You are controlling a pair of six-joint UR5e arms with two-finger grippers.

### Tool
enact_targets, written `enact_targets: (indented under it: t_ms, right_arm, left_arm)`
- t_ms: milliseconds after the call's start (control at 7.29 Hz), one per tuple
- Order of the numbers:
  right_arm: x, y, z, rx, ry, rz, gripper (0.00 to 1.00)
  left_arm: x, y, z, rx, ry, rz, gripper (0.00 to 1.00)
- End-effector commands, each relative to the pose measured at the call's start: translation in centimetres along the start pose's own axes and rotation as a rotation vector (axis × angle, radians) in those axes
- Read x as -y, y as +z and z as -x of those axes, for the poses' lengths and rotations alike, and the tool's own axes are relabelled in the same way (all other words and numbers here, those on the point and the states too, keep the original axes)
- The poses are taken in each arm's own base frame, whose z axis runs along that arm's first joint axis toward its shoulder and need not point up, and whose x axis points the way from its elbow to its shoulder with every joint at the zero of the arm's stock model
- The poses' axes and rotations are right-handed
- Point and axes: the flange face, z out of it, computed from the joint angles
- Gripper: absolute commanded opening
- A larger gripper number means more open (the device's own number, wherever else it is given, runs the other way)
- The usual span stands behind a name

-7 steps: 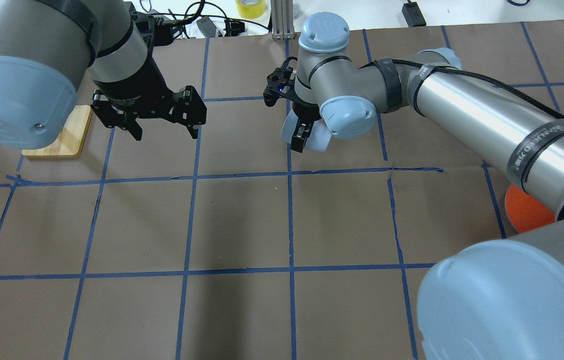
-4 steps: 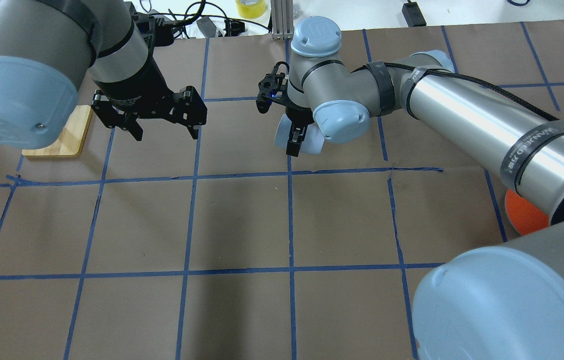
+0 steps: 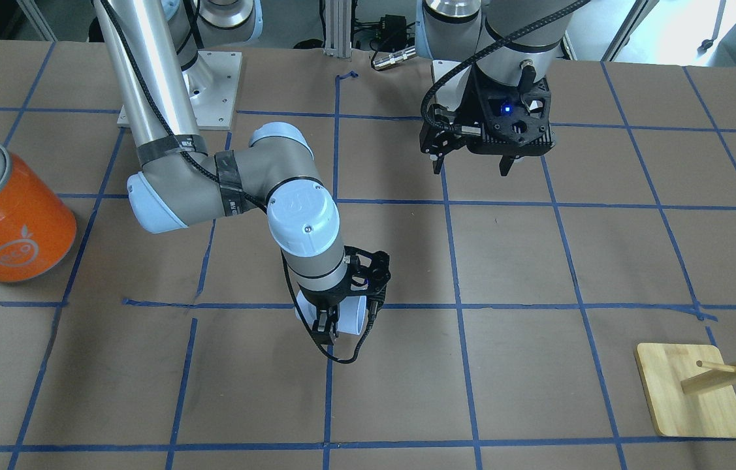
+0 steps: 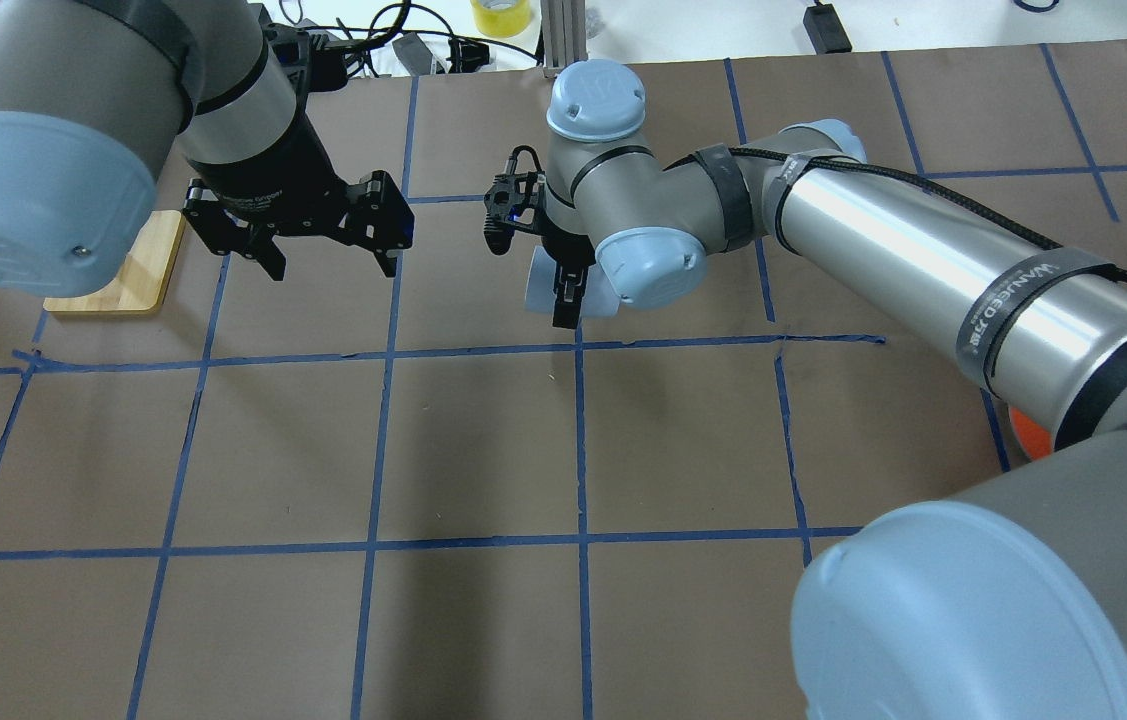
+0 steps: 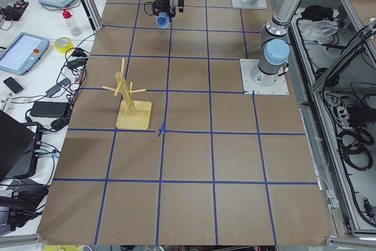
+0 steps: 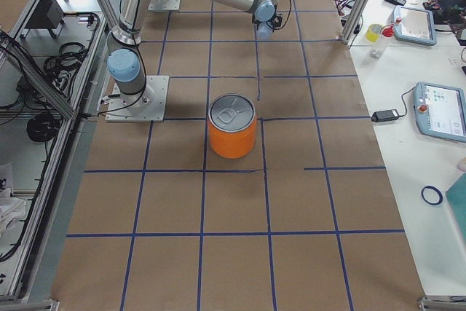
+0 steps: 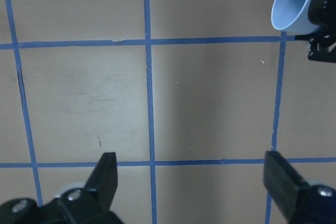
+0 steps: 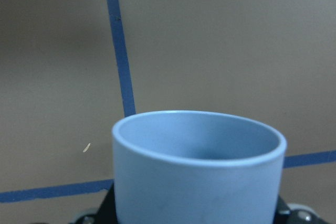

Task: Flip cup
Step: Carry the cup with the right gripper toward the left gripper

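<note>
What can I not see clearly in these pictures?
Overhead: the small pale blue plastic cup is mostly covered by the right arm's wrist.
Overhead: the large orange can is nearly all hidden by the right arm.
Front-facing: the wooden peg stand is cut by the right edge.

Grey left arm (image 4: 243,110), silver right arm (image 4: 883,240).
The left gripper (image 4: 331,264) is pointed down, jaws spread wide; the right gripper (image 4: 566,300) is clamped on a small pale blue plastic cup (image 8: 194,182).
</note>
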Motion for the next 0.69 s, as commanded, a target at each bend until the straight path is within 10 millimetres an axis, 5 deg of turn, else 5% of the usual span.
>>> enact_targets:
  t_ms: [0, 549]
  right_arm:
    - [0.5, 0.2, -0.2, -0.019, -0.088, -0.011, 0.00]
    - [3.2, 1.2, 2.2, -0.006, -0.132, 0.003, 0.00]
  left_arm:
    - [0.1, 0.1, 0.0, -0.001, -0.001, 0.003, 0.98]
    - [0.0, 0.1, -0.1, -0.001, -0.001, 0.003, 0.98]
